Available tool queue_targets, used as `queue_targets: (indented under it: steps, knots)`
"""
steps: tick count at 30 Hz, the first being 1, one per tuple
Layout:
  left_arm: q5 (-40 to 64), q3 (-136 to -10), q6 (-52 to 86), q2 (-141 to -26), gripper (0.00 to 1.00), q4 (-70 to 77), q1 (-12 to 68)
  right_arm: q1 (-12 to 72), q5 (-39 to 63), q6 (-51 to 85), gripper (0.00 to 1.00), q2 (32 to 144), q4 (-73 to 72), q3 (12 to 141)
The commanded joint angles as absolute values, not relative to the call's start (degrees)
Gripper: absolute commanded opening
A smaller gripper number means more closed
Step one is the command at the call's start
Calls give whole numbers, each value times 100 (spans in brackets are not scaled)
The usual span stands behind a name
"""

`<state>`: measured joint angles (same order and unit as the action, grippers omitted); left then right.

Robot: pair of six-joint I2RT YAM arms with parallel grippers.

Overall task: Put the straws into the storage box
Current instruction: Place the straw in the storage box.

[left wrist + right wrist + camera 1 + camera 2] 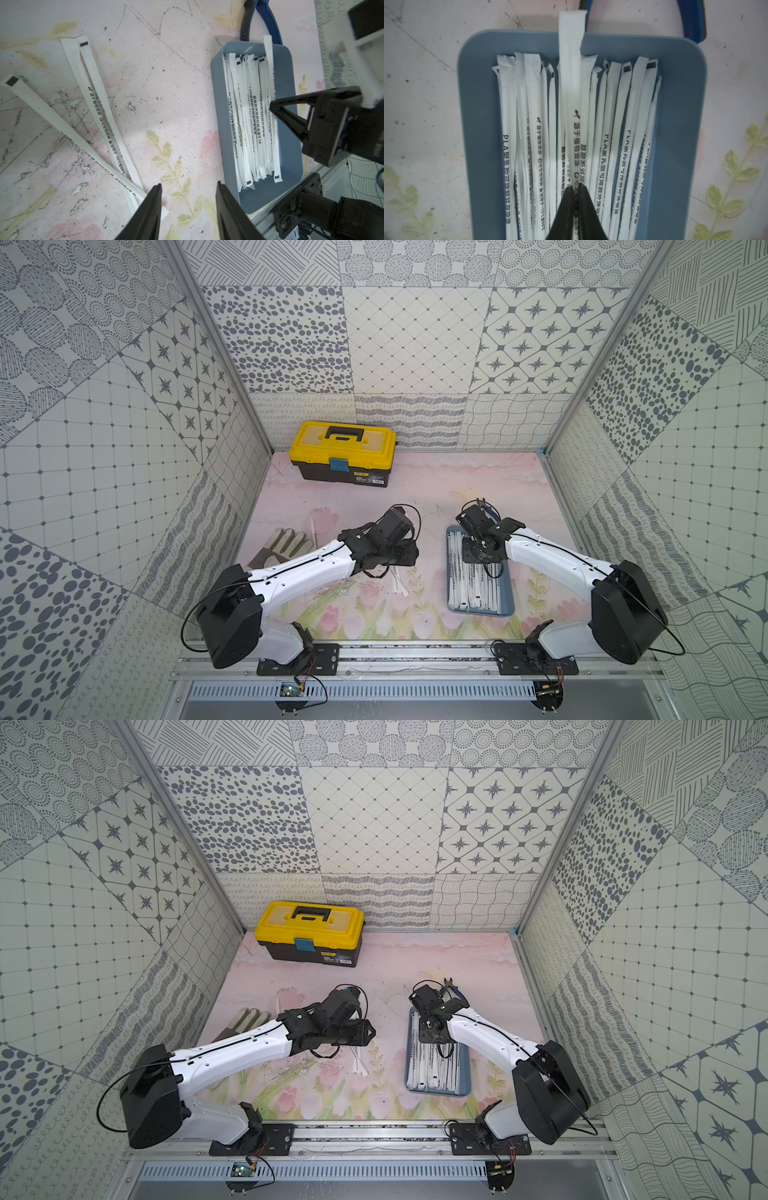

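The storage box [475,104] is a blue-grey tray that holds several wrapped white straws [616,145] lying lengthwise. My right gripper [576,188] is shut on one straw [571,62] above that pile; the straw's far end reaches past the tray's rim. My left gripper [189,185] hangs open and empty over the mat, left of the tray [288,145]. Three loose straws [97,108] lie on the mat beside it, one crossing the other two. In a top view, one more straw [313,526] lies by the glove.
Blue-handled pliers [268,20] lie just beyond the tray's far end. A yellow-lidded black toolbox [345,452] stands at the back left. A work glove [282,545] lies partly under the left arm. Patterned walls enclose the mat on three sides.
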<state>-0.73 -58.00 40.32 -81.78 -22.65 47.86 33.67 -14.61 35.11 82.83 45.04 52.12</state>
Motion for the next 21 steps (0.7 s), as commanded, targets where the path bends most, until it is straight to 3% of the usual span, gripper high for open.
queue_targets:
  steps: [1,8,15,21]
  knots:
    - [-191,-5844,3994,-8235,47,-1987,4860,3384,-1449,3594,10,8381,4028,5102]
    - [-334,-5875,3872,-8277,47,-2052,4864,3465,-1308,3695,12,8823,3746,5047]
    - [-595,-5892,3768,-8228,47,-2144,4826,3869,-1599,3873,28,8549,4061,5258]
    - [-861,-6194,3591,-8119,48,-2750,4755,4357,-1843,4069,34,8477,3853,5540]
